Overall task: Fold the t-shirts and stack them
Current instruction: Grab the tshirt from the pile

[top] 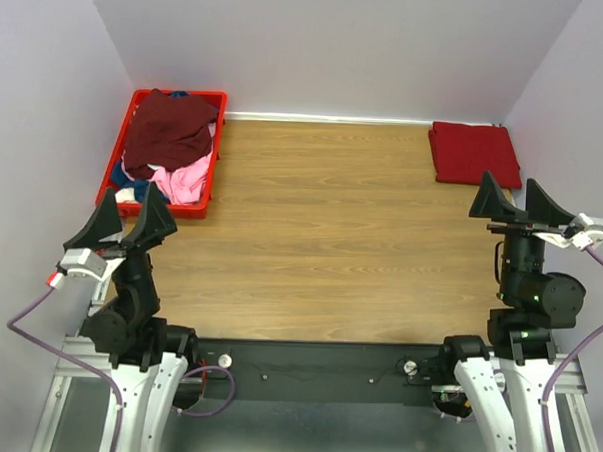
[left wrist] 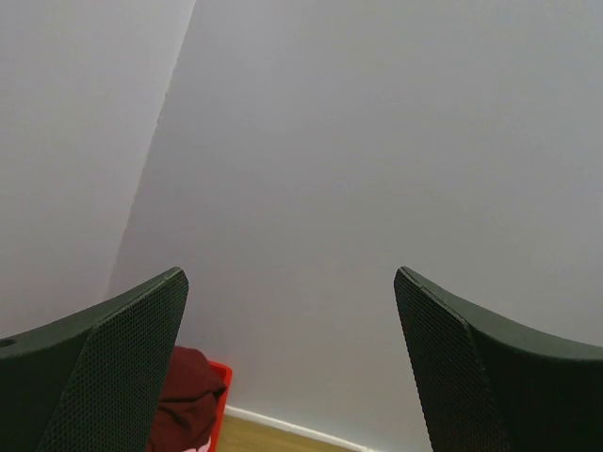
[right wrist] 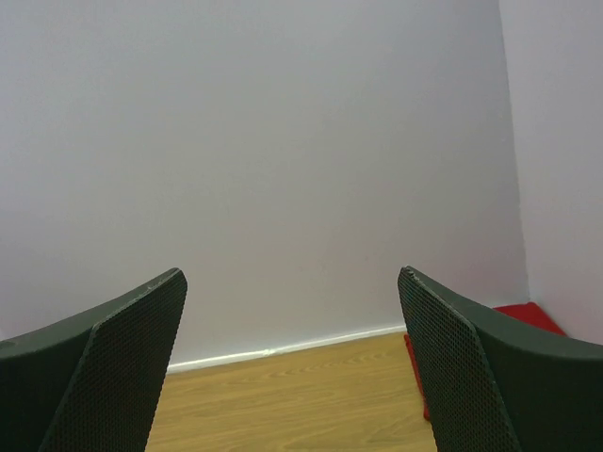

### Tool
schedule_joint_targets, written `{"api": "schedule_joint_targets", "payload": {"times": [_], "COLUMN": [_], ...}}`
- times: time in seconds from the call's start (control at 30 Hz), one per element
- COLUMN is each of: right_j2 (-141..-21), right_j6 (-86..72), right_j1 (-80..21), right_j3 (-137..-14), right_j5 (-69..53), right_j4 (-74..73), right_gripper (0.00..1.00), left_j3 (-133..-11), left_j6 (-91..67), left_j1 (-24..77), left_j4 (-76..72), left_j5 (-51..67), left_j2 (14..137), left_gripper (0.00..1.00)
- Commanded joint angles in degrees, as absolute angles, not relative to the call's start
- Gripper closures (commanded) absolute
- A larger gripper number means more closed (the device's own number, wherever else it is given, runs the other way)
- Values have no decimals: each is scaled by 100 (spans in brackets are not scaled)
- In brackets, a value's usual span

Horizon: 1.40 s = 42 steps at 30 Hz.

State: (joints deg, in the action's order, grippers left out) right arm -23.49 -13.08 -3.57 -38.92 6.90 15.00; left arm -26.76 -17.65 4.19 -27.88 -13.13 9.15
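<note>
A dark maroon t-shirt lies crumpled on top of a pink one and a navy one in the red crate at the far left. A folded red t-shirt lies flat at the far right corner; its edge shows in the right wrist view. My left gripper is open and empty, raised near the crate's front end. My right gripper is open and empty, raised just in front of the folded shirt. The maroon shirt also shows in the left wrist view.
Grey walls close the table at the back and both sides. The wooden tabletop lies between the crate and the folded shirt. The arm bases stand at the near edge.
</note>
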Motion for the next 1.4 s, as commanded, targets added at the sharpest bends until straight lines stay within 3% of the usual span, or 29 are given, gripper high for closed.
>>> {"api": "schedule_joint_targets", "payload": {"times": [0.0, 0.23, 0.4, 0.53, 0.93, 1.2, 1.37], "right_j2": [-2224, -2057, -2004, -1899, -1556, -1547, -1617], "right_j6": [-1125, -1529, -1696, -1653, -1477, -1450, -1494], "right_j1": [-518, -650, -738, -931, -1248, -1292, -1292], "right_j3": [-3736, -3349, -3182, -3024, -2760, -2733, -2725], "right_j5": [923, 686, 562, 764, 1019, 1090, 1090], "right_j4": [1591, 1521, 1389, 1362, 1301, 1274, 1266], "right_gripper": [0, 0, 0, 0, 0, 0, 0], "left_j3": [-2628, -2934, -3944, -5622, -9904, -9528, -9184], "left_j6": [-1951, -2434, -2663, -2741, -2979, -3436, -3489], "left_j1": [378, 387, 378, 325, -147, -808, -1019], "left_j4": [-2716, -2585, -1760, -619, 1975, 1609, 1397], "left_j5": [-1520, -1591, -1564, -1573, -2013, -1547, -1494], "left_j2": [1309, 2766, 4804, 6718, 10245, 10608, 10845], "left_gripper": [1, 1, 1, 1, 4, 8, 15]}}
